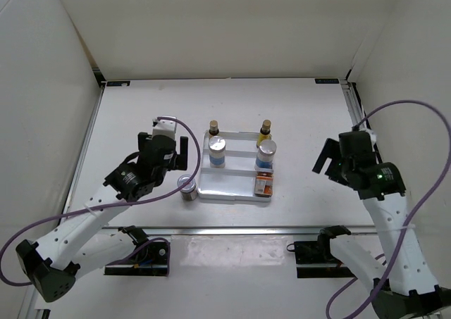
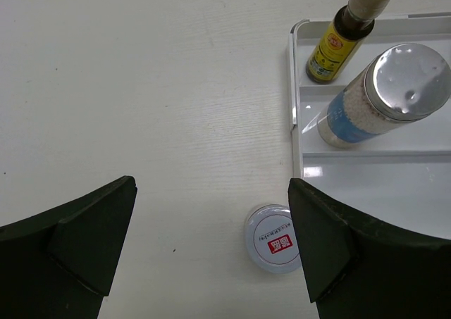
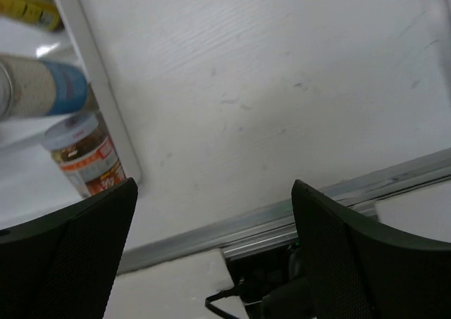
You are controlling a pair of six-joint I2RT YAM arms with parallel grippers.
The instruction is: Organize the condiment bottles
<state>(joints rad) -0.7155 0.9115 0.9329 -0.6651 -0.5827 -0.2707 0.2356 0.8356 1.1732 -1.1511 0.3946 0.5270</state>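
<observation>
Top view: the tray (image 1: 232,196) stands on the counter (image 1: 141,115). Its rear step carries the left amber bottle (image 1: 213,127) and the right amber bottle (image 1: 265,128). Its middle step carries the left white bottle (image 1: 217,152) and the right white bottle (image 1: 266,155). The inner short bottle (image 1: 263,185) lies on its side at the right end of its front step. The outer short bottle (image 1: 187,188) stands on the counter just beside the tray's front-left corner. The left pincer (image 1: 179,158) hangs left of the tray, the right pincer (image 1: 322,160) well to its right.

Left wrist view: the left pincer (image 2: 211,252) is spread and holds nothing. The outer short bottle (image 2: 273,238) stands upright between its fingers, outside the tray wall.

Right wrist view: the right pincer (image 3: 211,255) is spread and empty over the counter beside the tray; the inner short bottle (image 3: 84,153) lies on its side inside the tray corner
</observation>
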